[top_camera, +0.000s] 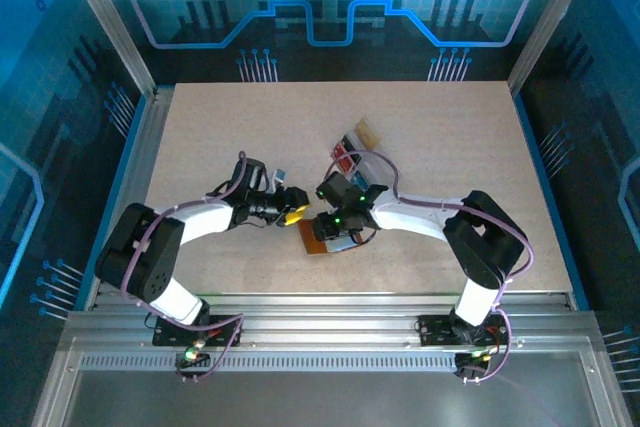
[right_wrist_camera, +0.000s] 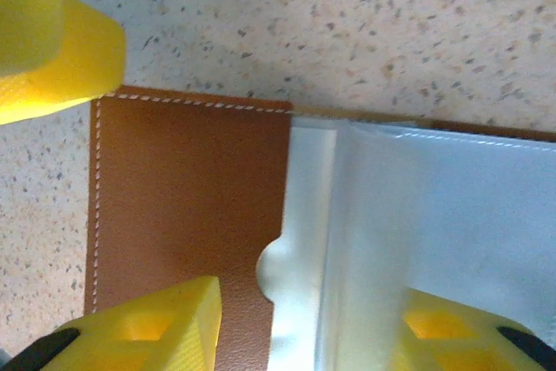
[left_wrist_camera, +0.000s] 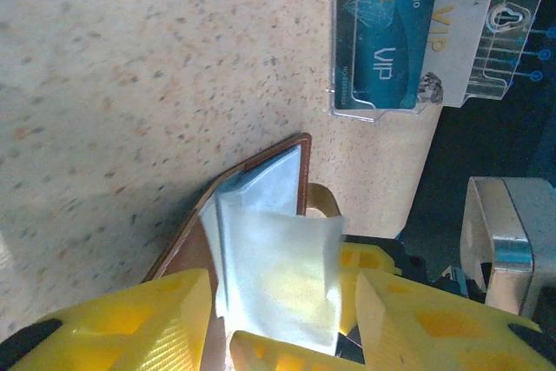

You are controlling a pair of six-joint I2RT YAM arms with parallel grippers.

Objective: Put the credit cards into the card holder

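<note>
A pale, speckled table fills the floor of a booth. The walls around it glow blue and carry a grid, circuit lines and a gear motif at the back. Metal posts stand at the corners, and a slotted metal rail runs along the near edge where both arm bases are bolted.

The card holder lies open on the table near the middle, brown leather flat and a pale clear pocket lifted off it. The left tool is released. Its yellow fingers are spread wide, with the holder's edge and the pocket between them. The right tool is also spread and grips nothing. One of its fingers is over the leather, and the other shows through the pocket.

Just beyond stands a clear plastic tray holding a blue credit card marked VIP. A tan card is at its far end, but I cannot tell whether it is inside the tray.
</note>
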